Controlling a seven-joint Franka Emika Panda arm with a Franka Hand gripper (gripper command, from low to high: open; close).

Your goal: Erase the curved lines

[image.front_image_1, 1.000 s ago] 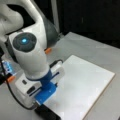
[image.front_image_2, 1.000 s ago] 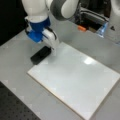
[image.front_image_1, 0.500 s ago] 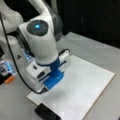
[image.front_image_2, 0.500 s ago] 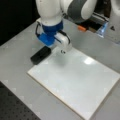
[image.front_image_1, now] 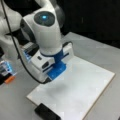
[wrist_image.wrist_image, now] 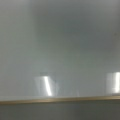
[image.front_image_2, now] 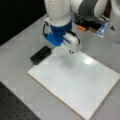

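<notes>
The gripper [image.front_image_2: 61,43] is seen above the far-left part of the white board [image.front_image_2: 82,82] in a front view. How far it is opened cannot be told. The curve lines cannot be made out on the board in any view. A black eraser [image.front_image_2: 40,54] is laid just beside the board's edge, near the gripper. A grey table [image.front_image_2: 22,40] is seen underneath.

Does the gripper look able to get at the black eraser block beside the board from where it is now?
Probably yes. The black eraser block lies on the table along the middle of the white board's edge, with nothing on or around it. The gripper hangs over the board close by, nothing between them.
</notes>
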